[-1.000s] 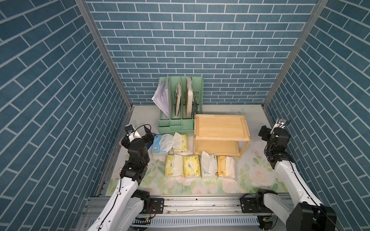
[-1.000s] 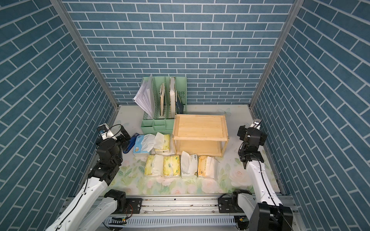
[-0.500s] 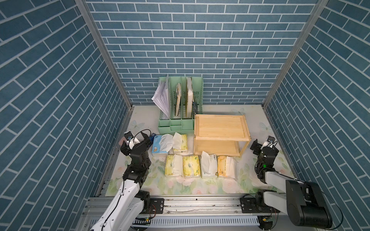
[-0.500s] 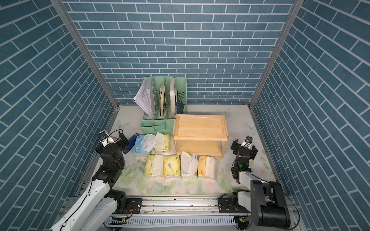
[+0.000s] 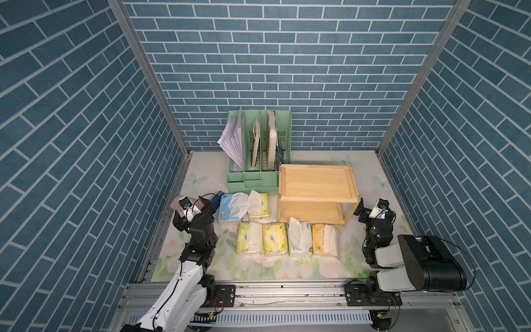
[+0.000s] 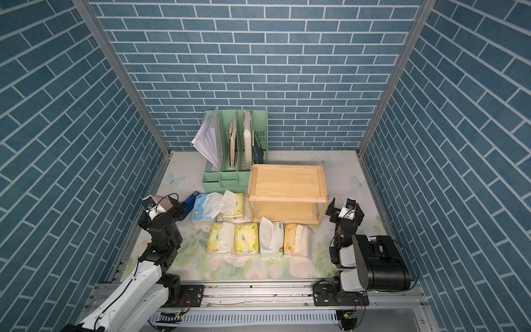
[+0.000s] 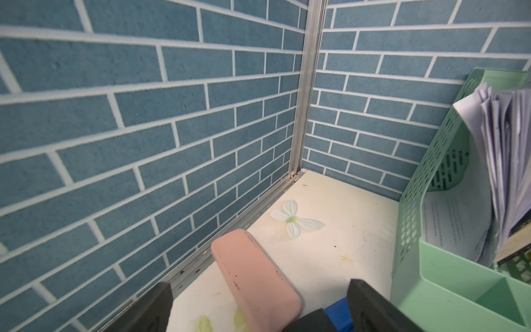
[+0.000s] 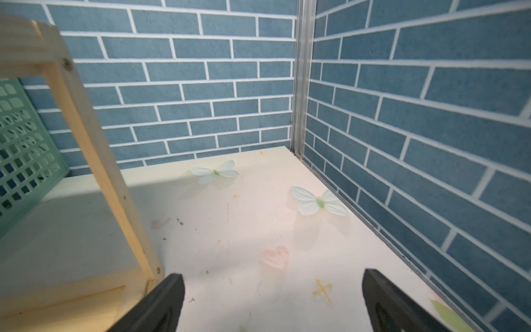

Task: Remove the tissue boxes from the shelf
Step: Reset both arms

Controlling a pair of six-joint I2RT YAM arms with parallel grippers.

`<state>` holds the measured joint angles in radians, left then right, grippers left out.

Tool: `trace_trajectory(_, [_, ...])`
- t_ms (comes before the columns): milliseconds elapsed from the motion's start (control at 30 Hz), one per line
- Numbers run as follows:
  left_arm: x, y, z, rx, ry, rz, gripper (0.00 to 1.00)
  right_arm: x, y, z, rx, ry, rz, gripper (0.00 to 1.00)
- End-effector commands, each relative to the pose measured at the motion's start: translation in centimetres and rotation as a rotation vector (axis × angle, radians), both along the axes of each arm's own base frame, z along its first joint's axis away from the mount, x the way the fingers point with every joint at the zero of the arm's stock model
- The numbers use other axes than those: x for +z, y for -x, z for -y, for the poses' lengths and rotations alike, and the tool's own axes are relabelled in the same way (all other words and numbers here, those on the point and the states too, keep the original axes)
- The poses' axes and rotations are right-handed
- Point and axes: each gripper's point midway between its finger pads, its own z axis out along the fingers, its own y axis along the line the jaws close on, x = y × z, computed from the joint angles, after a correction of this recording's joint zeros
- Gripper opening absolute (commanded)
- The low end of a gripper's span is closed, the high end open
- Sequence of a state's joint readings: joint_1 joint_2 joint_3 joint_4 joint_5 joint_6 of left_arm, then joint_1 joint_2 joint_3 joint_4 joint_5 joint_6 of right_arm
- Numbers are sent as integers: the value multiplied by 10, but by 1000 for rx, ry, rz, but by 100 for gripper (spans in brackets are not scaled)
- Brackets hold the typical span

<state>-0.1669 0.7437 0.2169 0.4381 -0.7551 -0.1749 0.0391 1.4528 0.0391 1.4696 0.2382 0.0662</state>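
Observation:
In both top views the wooden shelf stands mid-table, both of its boards bare. Several tissue boxes lie on the table to its left and in front: a blue-white one, a pale yellow one, two more pale yellow, a white one and an orange-yellow one. My left gripper is open, left of the blue-white pack. My right gripper is open beside the shelf's front right leg, holding nothing.
A pink flat case and a small blue item lie under the left gripper, near the left wall. A mint-green file organizer with papers stands behind the packs. Brick walls close in three sides.
The right arm has folded down and drawn back toward the front rail, bringing its gripper low beside the shelf's leg. The left gripper has pulled back slightly. Both stay open.

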Motion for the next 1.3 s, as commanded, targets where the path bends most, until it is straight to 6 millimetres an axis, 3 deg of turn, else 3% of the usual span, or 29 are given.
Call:
trace_trajectory(0, [-5, 4, -9, 43, -10, 28, 100, 12, -7, -9, 50, 37, 61, 100])
trace_trajectory(133, [-17, 4, -11, 22, -9, 39, 100, 3, -14, -2, 15, 11, 0, 100])
trace_trajectory(433, [-37, -5, -15, -37, -8, 41, 100, -5, -36, -9, 25, 49, -69, 100])
trace_trajectory(633, [-32, -22, -5, -130, -34, 75, 100, -5, -36, -10, 25, 52, -69, 100])
trace_trajectory(833, [-32, -57, 9, -246, -49, 41, 100, -5, -36, -10, 25, 52, -71, 100])
trace_trajectory(1000, [-30, -53, 18, -304, -70, 57, 100, -6, -36, -11, 27, 53, -73, 100])
trace_trajectory(1267, [-32, -64, 32, -394, -91, 22, 100, -5, -36, -11, 27, 53, -71, 100])
